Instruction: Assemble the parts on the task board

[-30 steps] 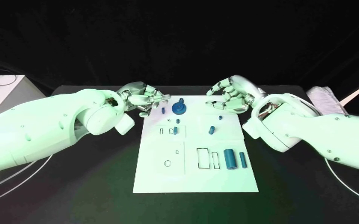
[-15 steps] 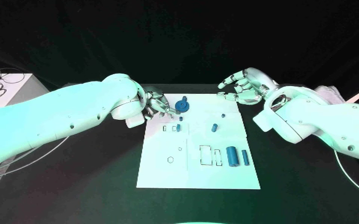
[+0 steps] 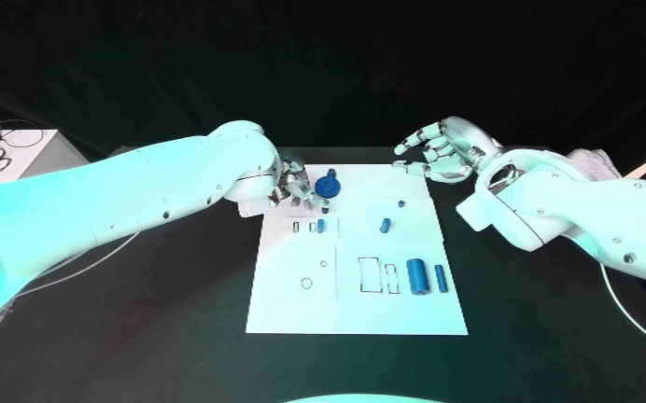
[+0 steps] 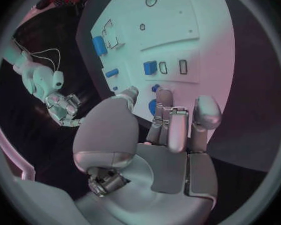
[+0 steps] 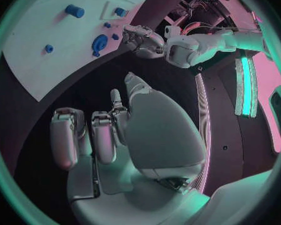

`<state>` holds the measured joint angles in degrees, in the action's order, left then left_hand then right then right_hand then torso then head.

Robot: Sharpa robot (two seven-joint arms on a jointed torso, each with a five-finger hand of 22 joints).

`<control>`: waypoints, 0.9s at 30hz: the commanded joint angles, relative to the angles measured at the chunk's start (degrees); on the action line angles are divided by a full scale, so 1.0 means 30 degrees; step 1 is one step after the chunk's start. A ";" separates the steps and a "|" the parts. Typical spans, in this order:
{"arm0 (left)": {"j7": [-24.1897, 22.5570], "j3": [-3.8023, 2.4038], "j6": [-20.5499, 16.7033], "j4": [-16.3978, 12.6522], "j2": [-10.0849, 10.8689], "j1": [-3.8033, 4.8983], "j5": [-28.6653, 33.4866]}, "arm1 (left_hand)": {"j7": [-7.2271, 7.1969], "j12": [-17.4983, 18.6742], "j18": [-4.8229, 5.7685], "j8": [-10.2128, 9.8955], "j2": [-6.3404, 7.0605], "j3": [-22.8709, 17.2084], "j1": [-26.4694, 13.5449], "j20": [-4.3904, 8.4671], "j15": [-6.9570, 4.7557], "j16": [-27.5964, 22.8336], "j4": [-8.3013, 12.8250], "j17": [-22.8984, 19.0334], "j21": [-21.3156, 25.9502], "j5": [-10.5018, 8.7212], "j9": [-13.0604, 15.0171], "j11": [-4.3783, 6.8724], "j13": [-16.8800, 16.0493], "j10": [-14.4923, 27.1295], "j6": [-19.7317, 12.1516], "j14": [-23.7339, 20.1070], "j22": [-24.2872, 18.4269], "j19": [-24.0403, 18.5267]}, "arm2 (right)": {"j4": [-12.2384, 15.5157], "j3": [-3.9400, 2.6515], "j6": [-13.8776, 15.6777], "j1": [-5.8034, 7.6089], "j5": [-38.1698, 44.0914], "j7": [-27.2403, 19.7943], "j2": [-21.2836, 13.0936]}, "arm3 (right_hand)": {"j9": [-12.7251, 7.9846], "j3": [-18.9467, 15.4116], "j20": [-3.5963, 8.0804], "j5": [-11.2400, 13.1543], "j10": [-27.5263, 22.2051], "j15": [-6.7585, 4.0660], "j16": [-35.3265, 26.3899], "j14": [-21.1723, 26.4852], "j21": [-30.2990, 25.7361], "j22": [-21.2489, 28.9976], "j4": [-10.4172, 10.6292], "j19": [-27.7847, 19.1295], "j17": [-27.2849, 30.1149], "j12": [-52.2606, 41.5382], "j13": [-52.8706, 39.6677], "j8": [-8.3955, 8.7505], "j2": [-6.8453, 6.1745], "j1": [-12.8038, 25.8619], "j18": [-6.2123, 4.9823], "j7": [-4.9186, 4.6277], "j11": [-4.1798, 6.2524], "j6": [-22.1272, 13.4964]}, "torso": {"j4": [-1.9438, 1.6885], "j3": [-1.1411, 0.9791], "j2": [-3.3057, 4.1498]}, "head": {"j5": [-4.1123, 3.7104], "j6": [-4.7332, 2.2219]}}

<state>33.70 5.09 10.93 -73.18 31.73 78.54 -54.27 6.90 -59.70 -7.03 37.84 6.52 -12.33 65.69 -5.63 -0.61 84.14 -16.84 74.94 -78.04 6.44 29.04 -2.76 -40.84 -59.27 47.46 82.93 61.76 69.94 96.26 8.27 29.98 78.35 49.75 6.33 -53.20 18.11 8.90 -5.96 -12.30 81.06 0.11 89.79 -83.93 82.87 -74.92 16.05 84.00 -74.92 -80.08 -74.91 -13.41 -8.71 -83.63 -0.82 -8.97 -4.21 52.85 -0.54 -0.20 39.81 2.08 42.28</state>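
- The white task board lies in the middle of the black worktop, with bare dark room on both sides.
- The left hand sits at the board's upper left edge, fingers reaching to a small blue piece beside the round blue part; I cannot tell if it holds it.
- The right hand hangs past the upper right corner, fingers curled, holding nothing.
- Two blue cylinders stand near the right edge.

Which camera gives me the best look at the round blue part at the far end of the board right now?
Right wrist view: the round blue part lies unobstructed on the task board. In the head view it sits close beside the left hand. The left wrist view hides most of it behind the fingers.
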 commanded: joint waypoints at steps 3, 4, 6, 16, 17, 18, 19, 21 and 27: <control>0.0382 0.0128 0.1384 0.0308 -0.0442 0.0045 -0.0435 | -0.0035 0.0032 0.0366 0.0106 -0.0115 0.0093 -0.0167 0.0012 0.0011 0.0058 0.0018 0.0098 -0.0056 0.0099 0.0057 -0.0005 0.0021 0.0174 -0.0188 0.0056 0.0003 0.0122 | -0.0080 -0.0003 -0.0250 0.0006 0.0125 0.0081 0.0083 | 0.0022 0.0080 0.0004 -0.0066 -0.0645 -0.0024 -0.0259 -0.1854 -0.0727 -0.2978 0.0100 0.0505 -0.4448 0.0563 -0.1603 -0.0019 -0.0071 0.0228 -0.0489 -0.0021 -0.0019 -0.0265 | 0.0008 0.0034 0.0037 | -0.0092 0.0063; 0.0387 0.0154 0.1473 0.0353 -0.0503 0.0046 -0.0427 | -0.0035 0.0032 0.0366 0.0106 -0.0115 0.0093 -0.0167 0.0012 0.0011 0.0058 0.0018 0.0098 -0.0056 0.0099 0.0057 -0.0005 0.0021 0.0174 -0.0188 0.0056 0.0003 0.0122 | -0.0099 -0.0003 -0.0199 0.0006 0.0127 0.0059 0.0098 | 0.0037 0.0135 0.0004 -0.0086 -0.0948 -0.0028 -0.0352 -0.1806 -0.0882 -0.2881 0.0095 0.0435 -0.4293 0.0909 -0.1301 -0.0033 -0.0076 0.0234 -0.0523 -0.0017 -0.0018 -0.0290 | 0.0012 0.0039 0.0034 | -0.0107 0.0070; 0.0398 0.0212 0.1654 0.0461 -0.0638 0.0047 -0.0409 | -0.0031 0.0080 0.0361 0.0122 -0.0154 0.0092 -0.0133 0.0007 0.0016 0.0068 0.0026 0.0131 -0.0046 0.0112 0.0103 -0.0009 0.0092 0.0254 -0.0226 0.0063 -0.0019 0.0095 | -0.0148 -0.0002 0.0019 0.0006 0.0102 -0.0090 0.0131 | 0.0069 0.0236 0.0013 -0.0106 -0.1479 -0.0045 -0.0503 -0.1731 -0.1260 -0.2642 0.0087 0.0269 -0.4056 0.1563 -0.0726 -0.0064 -0.0124 0.0241 -0.0607 -0.0011 -0.0001 -0.0331 | 0.0024 0.0042 0.0040 | -0.0112 0.0075; 0.0421 0.0375 0.1951 0.0916 -0.1119 0.0046 -0.0324 | -0.0017 0.0184 0.0363 0.0148 -0.0223 0.0087 -0.0062 -0.0003 0.0029 0.0070 0.0035 0.0145 -0.0047 0.0137 0.0189 -0.0023 0.0240 0.0421 -0.0304 0.0053 -0.0014 0.0076 | -0.0486 0.0007 0.1895 0.0007 -0.1140 -0.1554 0.0306 | 0.0599 0.3141 -0.0038 -0.1227 -0.8047 0.0031 -1.3466 0.3831 -1.8286 0.8726 0.0036 -0.6156 0.9120 1.3470 1.0474 -0.0635 -0.1141 -0.0116 -0.3235 -0.0188 -0.0113 -0.1081 | -0.0026 0.0054 0.0063 | -0.0174 0.0203; 0.0423 0.0394 0.1971 0.0943 -0.1147 0.0046 -0.0316 | -0.0015 0.0197 0.0358 0.0153 -0.0234 0.0085 -0.0048 -0.0005 0.0031 0.0071 0.0037 0.0149 -0.0039 0.0142 0.0204 -0.0025 0.0257 0.0444 -0.0316 0.0053 -0.0034 0.0059 | -0.0510 0.0007 0.2056 0.0007 -0.1263 -0.1627 0.0310 | 0.0642 0.3346 -0.0067 -0.1228 -0.8033 0.0042 -1.4519 0.4065 -1.8682 0.9077 0.0023 -0.6143 0.9835 1.3831 1.0880 -0.0693 -0.1222 -0.0080 -0.3225 -0.0216 -0.0144 -0.1131 | -0.0026 0.0054 0.0063 | -0.0174 0.0203; 0.0426 0.0412 0.1995 0.0963 -0.1173 0.0045 -0.0298 | -0.0015 0.0197 0.0358 0.0153 -0.0234 0.0085 -0.0048 -0.0005 0.0031 0.0071 0.0037 0.0149 -0.0039 0.0142 0.0204 -0.0025 0.0257 0.0444 -0.0316 0.0053 -0.0034 0.0059 | -0.0529 0.0008 0.2152 0.0007 -0.1355 -0.1672 0.0313 | 0.0729 0.3699 -0.0086 -0.1248 -0.7933 0.0082 -1.5498 0.3985 -1.9355 0.9707 -0.0010 -0.6028 1.0162 1.4439 1.1625 -0.0818 -0.1359 0.0022 -0.3244 -0.0278 -0.0185 -0.1210 | -0.0019 0.0054 0.0070 | -0.0174 0.0209; 0.0427 0.0426 0.2023 0.0976 -0.1192 0.0045 -0.0275 | -0.0010 0.0206 0.0361 0.0162 -0.0262 0.0078 -0.0025 -0.0009 0.0036 0.0076 0.0036 0.0166 -0.0044 0.0150 0.0231 -0.0029 0.0266 0.0471 -0.0336 0.0055 -0.0021 0.0060 | -0.0552 0.0008 0.2240 0.0007 -0.1464 -0.1713 0.0315 | 0.0775 0.3890 -0.0119 -0.1259 -0.7914 0.0098 -1.6064 0.3942 -1.9732 1.0070 -0.0106 -0.5948 1.0315 1.4746 1.2024 -0.0878 -0.1463 0.0022 -0.3218 -0.0257 -0.0215 -0.1297 | -0.0015 0.0058 0.0066 | -0.0176 0.0215; 0.0429 0.0459 0.2082 0.0996 -0.1230 0.0043 -0.0193 | -0.0008 0.0197 0.0361 0.0167 -0.0274 0.0075 -0.0012 -0.0011 0.0038 0.0077 0.0038 0.0168 -0.0045 0.0153 0.0244 -0.0030 0.0251 0.0471 -0.0345 0.0054 -0.0019 0.0059 | -0.0596 0.0009 0.2384 0.0007 -0.1620 -0.1756 0.0324 | 0.0863 0.4129 -0.0141 -0.1248 -0.7805 0.0123 -1.6915 0.3739 -2.0295 1.0648 -0.0220 -0.5740 1.0492 1.5079 1.2586 -0.1002 -0.1556 0.0149 -0.3217 -0.0293 -0.0235 -0.1421 | -0.0015 0.0064 0.0069 | -0.0192 0.0229; 0.0438 0.0521 0.2420 0.0993 -0.1311 0.0040 0.0069 | -0.0005 0.0183 0.0366 0.0190 -0.0330 0.0048 0.0075 -0.0019 0.0045 0.0095 0.0049 0.0216 -0.0058 0.0172 0.0307 -0.0036 0.0231 0.0493 -0.0383 0.0066 0.0010 0.0064 | -0.0730 0.0012 0.2528 0.0007 -0.1823 -0.1755 0.0402 | 0.0960 0.4326 -0.0192 -0.1270 -0.7920 0.0190 -1.7890 0.3610 -2.0941 1.1310 -0.0413 -0.5550 1.0573 1.5357 1.3142 -0.1140 -0.1639 0.0327 -0.3199 -0.0355 -0.0316 -0.1678 | -0.0010 0.0051 0.0057 | -0.0220 0.0312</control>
<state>34.85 6.66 16.22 -70.19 27.98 78.59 -54.88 6.94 -59.41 -7.04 38.12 5.89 -12.33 65.88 -5.63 -0.61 84.13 -16.84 74.93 -78.04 6.65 29.96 -2.93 -40.12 -58.20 46.59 82.93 61.71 69.94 94.11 8.31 35.98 78.35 45.54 2.60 -52.08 20.93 21.62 -6.67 -15.77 57.42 0.74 36.36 -72.68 20.25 -41.14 14.87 66.93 -43.26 -34.24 -35.60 -16.60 -13.35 -83.06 -9.90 -10.04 -5.12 48.28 -0.58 -0.03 40.01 1.45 43.08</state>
